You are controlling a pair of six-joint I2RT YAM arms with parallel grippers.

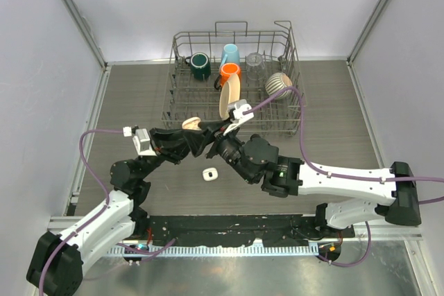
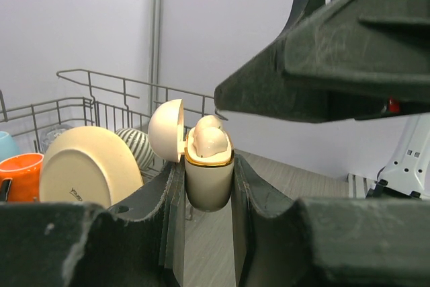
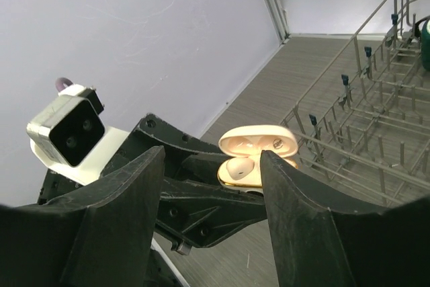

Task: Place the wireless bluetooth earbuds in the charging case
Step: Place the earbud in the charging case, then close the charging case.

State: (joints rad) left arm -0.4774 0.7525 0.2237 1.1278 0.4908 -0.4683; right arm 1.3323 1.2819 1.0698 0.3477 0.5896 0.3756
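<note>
Trouble can come fast here, because the pieces are so small. The left gripper [image 2: 208, 199] is squeezed tight on the charging case [image 2: 208, 181] and holds it up in the air, well above the table [image 1: 139, 102]. The lid [image 2: 166, 130] stands open to one side. One pale earbud [image 2: 209, 142] sits in the top of the case. A bump behind it may be a second one, but I cannot tell. The earbud looks high, so I think it is not pushed all the way down.

The right gripper [image 3: 213, 159] hangs just over the case with its fingers spread apart and nothing in them.

What could go wrong? If the right gripper bumps the lid, the lid could snap down on a bud that is not seated. If it pushes too hard or off to one side, the case could tip or slip in the left gripper's hold. Then the bud could pop out and fall to the table, or roll toward the dish rack [image 1: 291, 102].

A small white thing [image 1: 209, 174] lies on the table below both arms. It is too small to name for sure.
</note>
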